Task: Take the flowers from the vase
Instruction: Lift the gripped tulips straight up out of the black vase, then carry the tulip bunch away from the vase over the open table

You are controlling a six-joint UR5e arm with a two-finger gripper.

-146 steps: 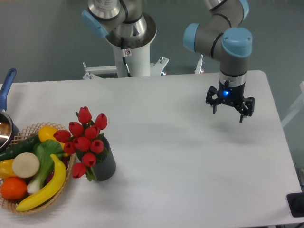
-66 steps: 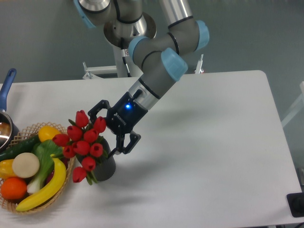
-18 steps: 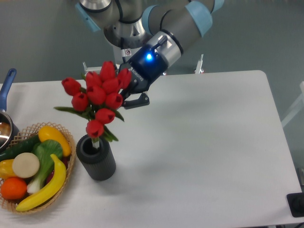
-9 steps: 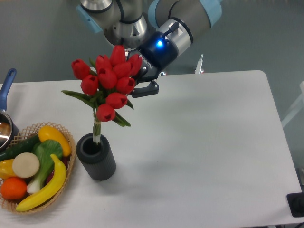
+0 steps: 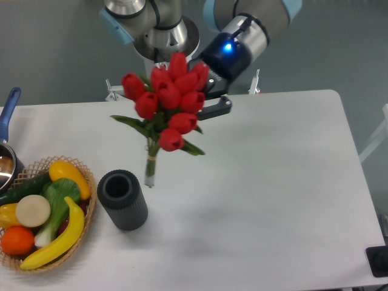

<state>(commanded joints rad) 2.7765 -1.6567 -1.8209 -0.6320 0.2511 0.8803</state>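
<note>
I see the arm reaching in from above and behind the vase (image 5: 123, 199), its wrist angled down to the left, with the hand (image 5: 203, 100) clamped on the flowers (image 5: 169, 103) just behind the red buds. The bunch hangs clear above and right of the vase mouth, its pale stem end beside the rim. The wicker basket (image 5: 36, 166) of fruit sits left of the vase on the desk (image 5: 273, 182).
</note>
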